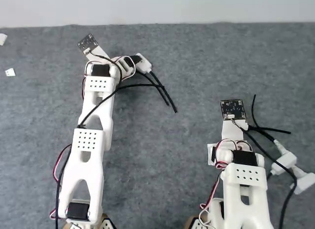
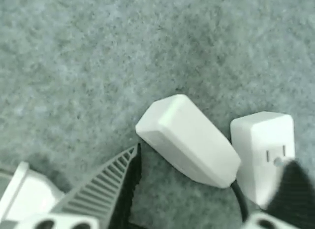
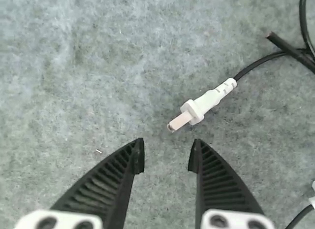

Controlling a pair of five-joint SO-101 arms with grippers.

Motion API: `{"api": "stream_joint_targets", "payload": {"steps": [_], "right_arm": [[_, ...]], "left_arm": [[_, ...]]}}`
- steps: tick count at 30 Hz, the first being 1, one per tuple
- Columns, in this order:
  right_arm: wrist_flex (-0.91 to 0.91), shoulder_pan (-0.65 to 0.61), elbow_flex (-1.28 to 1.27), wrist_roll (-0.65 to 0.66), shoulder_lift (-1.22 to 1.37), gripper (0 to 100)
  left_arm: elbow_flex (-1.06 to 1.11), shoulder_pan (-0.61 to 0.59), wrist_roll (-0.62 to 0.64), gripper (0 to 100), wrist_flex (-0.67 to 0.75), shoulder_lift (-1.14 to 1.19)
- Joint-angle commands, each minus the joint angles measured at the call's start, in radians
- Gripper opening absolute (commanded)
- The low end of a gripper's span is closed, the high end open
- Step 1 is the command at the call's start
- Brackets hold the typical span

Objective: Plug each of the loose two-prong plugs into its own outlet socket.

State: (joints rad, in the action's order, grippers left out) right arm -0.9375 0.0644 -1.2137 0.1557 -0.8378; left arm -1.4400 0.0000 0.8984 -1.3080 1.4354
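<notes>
High: left arm [image 1: 93,125] stretched far up the grey mat [image 1: 187,155]. White housing [image 1: 142,65] sits at its tip, with black cables [image 1: 160,88] running from it towards mat centre. Right arm [image 1: 243,182] is low at the right edge. Beside it are a white connector [image 1: 284,162] and a white end block [image 1: 303,180], both on cable. Two white scraps [image 1: 10,72] lie near the far left edge.

Left wrist: left gripper [image 2: 212,157] is spread wide. The white housing [image 2: 189,140] lies flat on the mat between the fingers, and one ribbed fingertip [image 2: 132,157] is just beside its corner. Can't tell if it touches. No prongs visible on the housing. Outlet socket [image 2: 263,150] is just beside it with the two slots facing the camera, and the other finger partly covers it.

Right wrist: right gripper [image 3: 167,152] has its jaws apart and holds nothing. Two-prong plug [image 3: 202,105] lies on the mat just off the fingertips, prongs pointing at the gap. Its black cable [image 3: 256,66] runs away from the gripper.
</notes>
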Motion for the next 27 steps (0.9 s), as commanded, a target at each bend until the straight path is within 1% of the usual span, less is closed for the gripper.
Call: {"api": "stream_joint_targets", "payload": {"steps": [1,3,4,5,6,9,12,14,17,20,24,27], "right_arm": [[-0.016,-0.002,0.009,0.014,-0.021,14.7],[-0.016,-0.002,0.009,0.015,-0.021,14.7],[-0.016,-0.002,0.009,0.015,-0.021,14.7],[-0.016,-0.002,0.008,0.015,-0.021,14.7],[-0.016,-0.002,0.008,0.015,-0.021,14.7],[-0.015,-0.002,0.008,0.015,-0.021,14.7],[-0.010,-0.002,0.008,0.015,-0.021,14.7],[-0.008,-0.002,0.008,0.015,-0.021,14.7],[-0.007,-0.002,0.008,0.015,-0.021,14.7],[-0.007,-0.002,0.008,0.015,-0.021,14.7],[-0.005,-0.002,0.008,0.015,-0.021,14.7],[0.033,0.002,-0.012,0.015,-0.021,14.7]], "left_arm": [[-0.039,-0.006,0.003,16,0.023,0.021],[-0.036,-0.008,-0.031,2,0.068,0.026],[-0.035,-0.005,-0.072,0,0.075,0.026],[-0.035,0.000,-0.103,3,0.074,0.026],[-0.035,0.002,-0.115,3,0.072,0.026],[-0.035,0.000,-0.115,1,0.071,0.026],[-0.044,0.003,-0.133,1,-0.005,0.015],[-0.094,0.011,-0.207,1,-0.087,0.015],[-0.232,0.018,-0.330,1,-0.292,0.018],[-0.236,0.026,-0.407,1,-0.440,-0.018],[-0.237,0.000,-0.405,1,-0.451,-0.084],[-0.234,-0.015,-0.410,1,-0.451,-0.158]]}}
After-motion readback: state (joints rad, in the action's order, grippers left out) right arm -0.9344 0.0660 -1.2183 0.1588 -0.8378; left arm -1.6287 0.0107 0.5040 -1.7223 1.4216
